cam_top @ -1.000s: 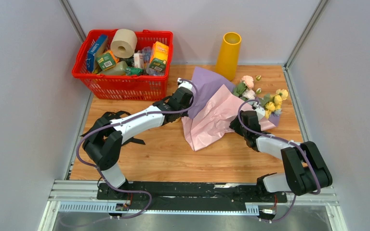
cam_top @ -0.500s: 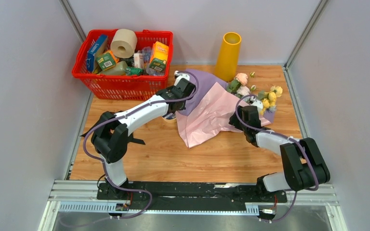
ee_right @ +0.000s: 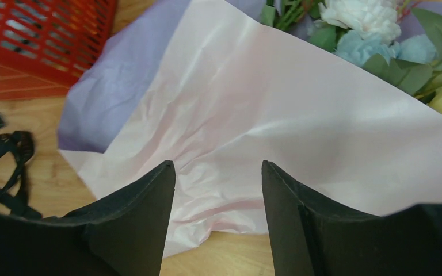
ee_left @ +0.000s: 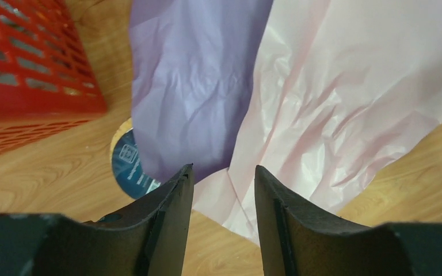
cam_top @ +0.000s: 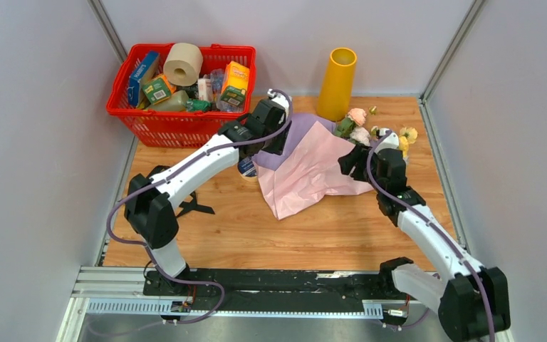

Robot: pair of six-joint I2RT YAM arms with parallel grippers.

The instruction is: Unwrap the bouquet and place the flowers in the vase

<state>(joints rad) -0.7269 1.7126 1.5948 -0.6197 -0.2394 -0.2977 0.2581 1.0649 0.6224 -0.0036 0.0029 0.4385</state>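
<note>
Both arms have shifted: the left gripper now sits farther back over the lilac sheet and the right gripper over the pink one. Both stand parted, holding nothing. The wrapping paper lies opened mid-table. The vase stands upright behind it, apparently empty. The flowers lie on the paper's far corner, near the vase. The black ribbon is off. Unwrapping looks largely done; transfer remains.
</note>
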